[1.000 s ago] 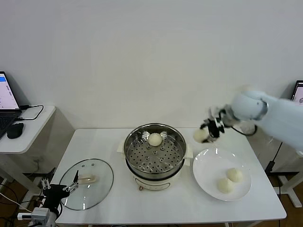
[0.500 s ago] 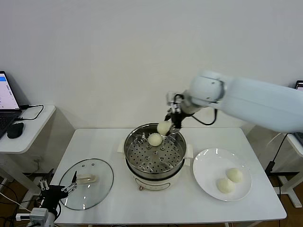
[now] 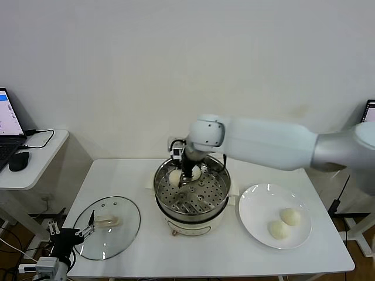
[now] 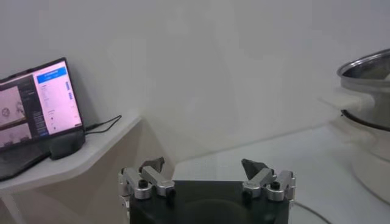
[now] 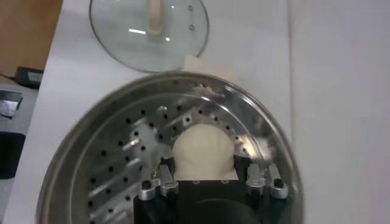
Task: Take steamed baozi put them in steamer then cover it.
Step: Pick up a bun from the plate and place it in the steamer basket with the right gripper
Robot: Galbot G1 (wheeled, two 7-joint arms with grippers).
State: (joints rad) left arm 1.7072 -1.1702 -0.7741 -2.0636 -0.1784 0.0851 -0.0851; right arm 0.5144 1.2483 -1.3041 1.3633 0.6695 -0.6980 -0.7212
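Since a second ago the right gripper [image 3: 183,174] has swung from above the white plate [image 3: 261,225] at lower right into the steamer [image 3: 191,212] at frame centre, jaws closed on a baozi [image 3: 175,177] low over the perforated tray, beside one already placed [image 3: 196,171]. Two more baozi [image 3: 284,222] wait on the plate; the glass lid [image 3: 108,226] lies lower left, near the idle, wide-open left gripper [image 3: 75,233]. No readable writing or branding shows.
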